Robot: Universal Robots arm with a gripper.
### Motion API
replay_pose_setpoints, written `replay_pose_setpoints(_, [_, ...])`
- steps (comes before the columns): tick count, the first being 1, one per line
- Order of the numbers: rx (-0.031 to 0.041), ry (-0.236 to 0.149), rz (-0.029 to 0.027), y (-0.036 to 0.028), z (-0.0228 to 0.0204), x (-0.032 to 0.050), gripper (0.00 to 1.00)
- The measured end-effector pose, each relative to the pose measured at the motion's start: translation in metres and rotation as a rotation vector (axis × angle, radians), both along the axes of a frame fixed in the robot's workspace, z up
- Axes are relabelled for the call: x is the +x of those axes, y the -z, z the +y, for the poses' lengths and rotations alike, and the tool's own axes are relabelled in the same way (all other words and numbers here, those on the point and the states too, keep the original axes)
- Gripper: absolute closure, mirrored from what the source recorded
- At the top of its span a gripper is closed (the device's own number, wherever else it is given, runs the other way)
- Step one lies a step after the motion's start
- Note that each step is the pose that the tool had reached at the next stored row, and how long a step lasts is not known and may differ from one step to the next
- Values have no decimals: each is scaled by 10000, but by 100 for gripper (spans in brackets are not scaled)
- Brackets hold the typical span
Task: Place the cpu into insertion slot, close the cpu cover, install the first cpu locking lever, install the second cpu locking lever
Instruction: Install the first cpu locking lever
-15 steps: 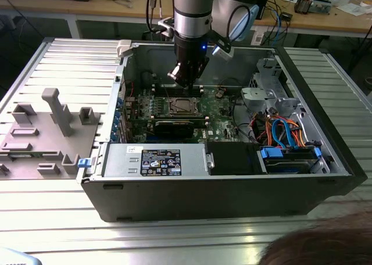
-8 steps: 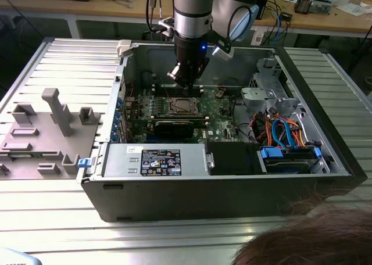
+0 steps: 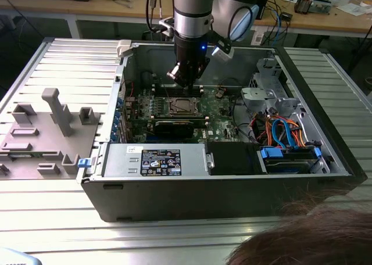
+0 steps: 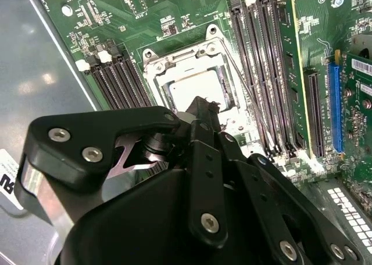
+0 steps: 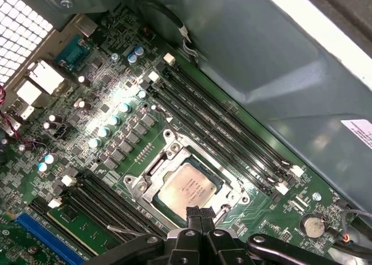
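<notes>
Open computer case (image 3: 232, 189) on the counter (image 3: 58, 218) holds the motherboard (image 5: 116, 125). The cpu (image 5: 187, 186) sits in its socket just below the pincer (image 5: 197, 214), with the cpu cover (image 5: 152, 173) lying flat around it. Pincer drawn together, gripping nothing, at the socket's edge; memory slots (image 5: 221, 125) flank it on both sides.
</notes>
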State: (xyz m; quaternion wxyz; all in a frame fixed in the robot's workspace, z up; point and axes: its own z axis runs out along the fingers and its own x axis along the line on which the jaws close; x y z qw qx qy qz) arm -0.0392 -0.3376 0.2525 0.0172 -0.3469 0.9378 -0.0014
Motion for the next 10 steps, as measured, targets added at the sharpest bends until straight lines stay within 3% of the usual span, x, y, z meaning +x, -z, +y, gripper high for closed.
replay_pose_setpoints(10, [0, 353, 0, 0, 0, 0, 89])
